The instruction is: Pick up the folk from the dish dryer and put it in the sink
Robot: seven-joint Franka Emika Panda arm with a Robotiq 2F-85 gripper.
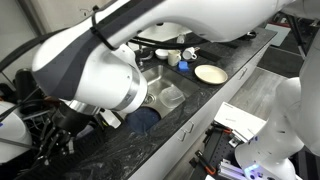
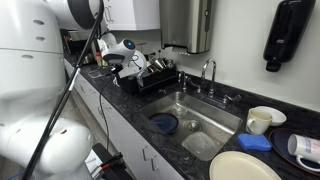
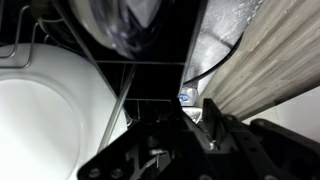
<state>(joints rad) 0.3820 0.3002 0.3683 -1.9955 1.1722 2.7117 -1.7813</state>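
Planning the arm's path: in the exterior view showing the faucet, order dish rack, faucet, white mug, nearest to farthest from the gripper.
From the gripper:
1. Dish rack, right at it.
2. Faucet, behind the sink.
3. White mug, far right.

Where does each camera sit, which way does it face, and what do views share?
Exterior view: close behind the arm, looking along the counter over the sink toward the cream plate.
Exterior view: at the opposite counter end, facing back over the sink to the dish dryer; arm at frame left.
Wrist view: above the dish dryer, tool at bottom.
Both exterior views share sink and cream plate.
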